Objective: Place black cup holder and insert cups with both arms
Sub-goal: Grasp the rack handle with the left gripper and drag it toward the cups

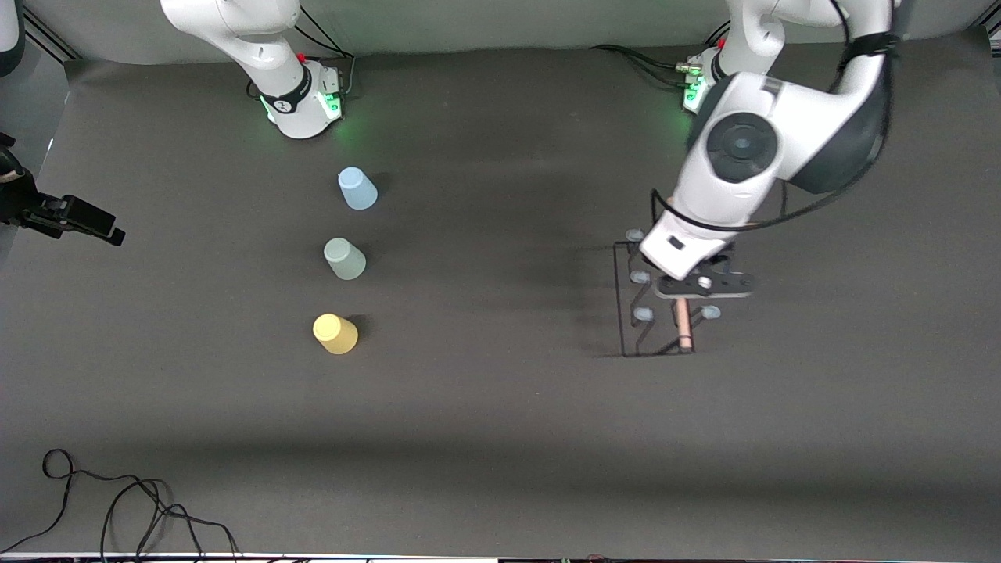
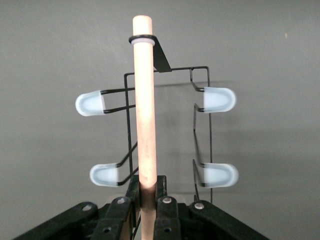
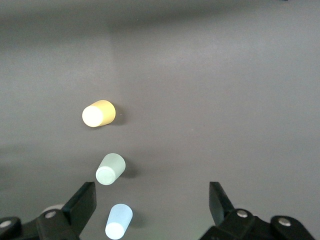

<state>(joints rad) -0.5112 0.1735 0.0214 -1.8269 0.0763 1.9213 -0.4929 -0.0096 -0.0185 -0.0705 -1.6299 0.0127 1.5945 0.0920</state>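
The first step is in hand: the thin black wire cup holder (image 1: 653, 301) with its pale wooden rod handle (image 2: 144, 107), at the centre right of the front view, is gripped at the rod by the closed left claw (image 1: 688, 297). Whether it rests on the dark tabletop (image 1: 500, 407) or hangs just above cannot be told. The right claw (image 3: 150, 205), spread open and empty, is held waiting to the left of the three upturned plastic cups, light blue (image 1: 357, 188), grey-green (image 1: 344, 259) and yellow (image 1: 335, 333), at the centre left; setting down, then release, seems called for next.

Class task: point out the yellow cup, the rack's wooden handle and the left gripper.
Yellow cup (image 1: 335, 334): front view, its side.
Wooden handle (image 2: 145, 115): left wrist view, mid-rod.
Left gripper (image 2: 148, 200): left wrist view, between fingertips clamping the handle.
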